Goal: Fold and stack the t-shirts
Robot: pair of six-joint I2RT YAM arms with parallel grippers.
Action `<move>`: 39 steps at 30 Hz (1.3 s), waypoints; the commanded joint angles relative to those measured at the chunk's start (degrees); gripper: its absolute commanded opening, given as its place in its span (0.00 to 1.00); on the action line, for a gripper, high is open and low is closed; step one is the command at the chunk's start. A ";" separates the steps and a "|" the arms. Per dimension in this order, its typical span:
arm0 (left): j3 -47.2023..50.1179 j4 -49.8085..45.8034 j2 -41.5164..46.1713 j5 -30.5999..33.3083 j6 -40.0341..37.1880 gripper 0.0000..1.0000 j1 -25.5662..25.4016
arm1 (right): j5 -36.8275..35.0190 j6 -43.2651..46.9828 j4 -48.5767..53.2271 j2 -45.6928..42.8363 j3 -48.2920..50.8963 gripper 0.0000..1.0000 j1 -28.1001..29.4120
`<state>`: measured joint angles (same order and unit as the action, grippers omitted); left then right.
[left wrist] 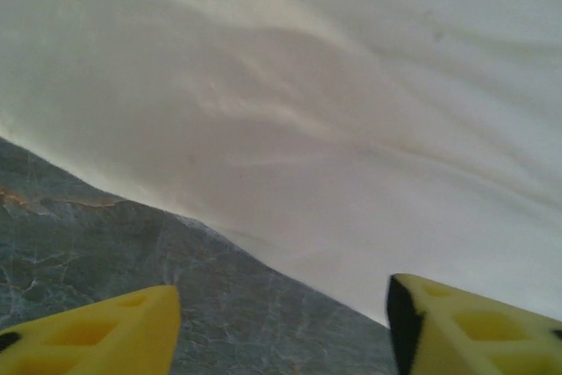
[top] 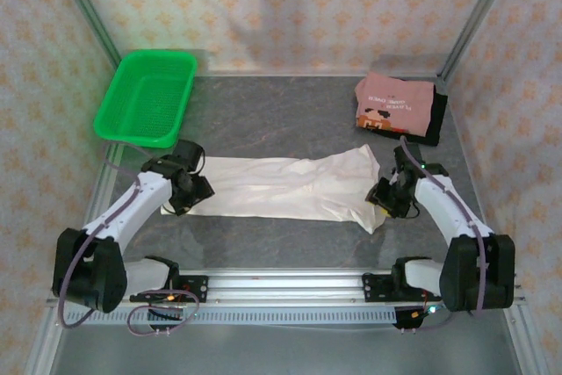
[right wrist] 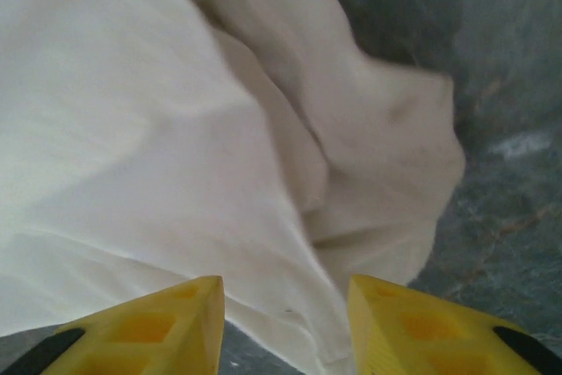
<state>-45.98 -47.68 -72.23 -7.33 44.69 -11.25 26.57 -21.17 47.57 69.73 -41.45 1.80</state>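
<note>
Closest to the arms, the cream-white t-shirt (top: 281, 186) lies flat across the middle of the grey table (top: 281, 120) as a long narrow band, so I'd say the sides are already folded in and the crosswise fold is the step in hand. The left gripper (top: 189, 191) sits at the band's left end with its yellow fingers (left wrist: 105, 331) spread and nothing between them; the cloth edge lies just ahead of them on bare table. The right gripper (top: 384, 198) hangs over the bunched right end, jaws likewise apart and empty, with the rumpled cloth just below and in front. Next, I'd guess, each must pinch its end and carry one over the other. Farther back on the right, a folded dusty-pink t-shirt (top: 393, 103) rests on a black t-shirt (top: 437, 116), well apart from a green mesh basket (top: 110, 98) at far left.
</note>
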 commanded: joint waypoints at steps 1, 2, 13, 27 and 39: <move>1.45 5.23 -3.38 0.81 2.58 0.54 0.82 | 1.25 -3.16 -2.46 0.03 1.45 0.39 -0.29; 1.42 6.29 -4.77 1.21 2.71 0.52 1.04 | 1.21 -3.21 -2.99 0.76 1.92 0.38 -0.30; 0.25 11.90 -14.92 4.07 1.11 0.43 5.24 | -2.62 -3.15 -6.47 6.30 1.22 0.06 0.13; -1.51 10.63 -20.61 6.81 -2.91 0.44 8.17 | -21.06 3.11 2.44 9.11 -7.48 0.00 -0.16; -2.05 7.64 -13.51 3.20 -5.30 0.68 8.08 | -16.48 1.86 -0.45 7.84 -8.04 0.37 -0.22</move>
<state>-48.27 -37.06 -89.10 -5.10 40.58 -3.57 10.11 -19.33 46.06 81.43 -47.97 1.67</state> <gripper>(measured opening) 0.663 0.358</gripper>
